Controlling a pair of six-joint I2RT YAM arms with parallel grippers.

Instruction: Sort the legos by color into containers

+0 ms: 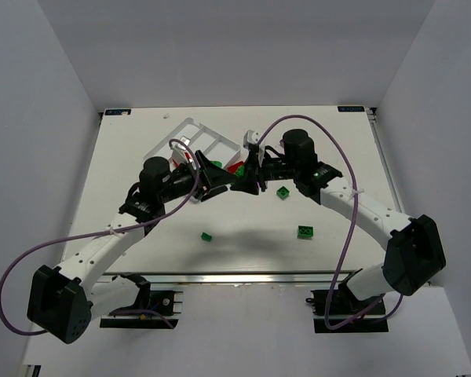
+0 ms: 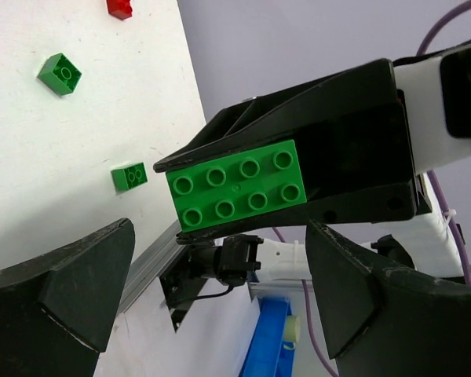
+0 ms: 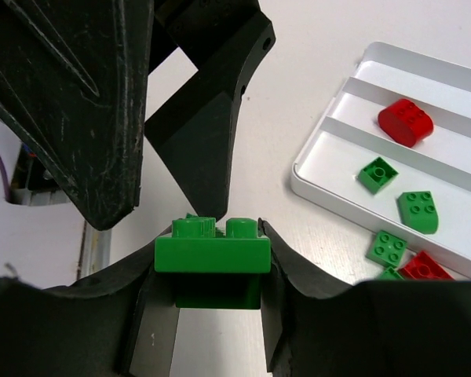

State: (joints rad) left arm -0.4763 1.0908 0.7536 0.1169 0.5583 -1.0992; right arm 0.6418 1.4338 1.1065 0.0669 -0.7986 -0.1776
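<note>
My right gripper (image 3: 212, 236) is clamped on a green brick (image 3: 212, 253). It is a glossy two-by-four block with eight round studs turned toward the left wrist camera, held in the air over the middle of the table (image 1: 337, 141), a little toward the far edge. The left gripper (image 2: 220, 259) meets it nose to nose, its matte black jaws spread as wide as they go, with the brick just ahead of their tips. The white tray (image 1: 190, 133) lies askew toward the far left corner. It is smooth plastic, with low walls splitting it into long compartments. From the right wrist I see a red rounded brick (image 3: 405, 122) in the middle compartment and two green pieces in the nearest one: a small square brick (image 3: 377, 174) and a round-ended brick (image 3: 418, 210). Just beside the tray's near wall lie a green four-stud piece (image 3: 388, 247) and a red piece (image 3: 424, 267). Three loose green bricks sit on the bare white table — one (image 1: 283, 192) right of centre, two (image 1: 305, 232) (image 1: 206, 236) closer to the near edge.
</note>
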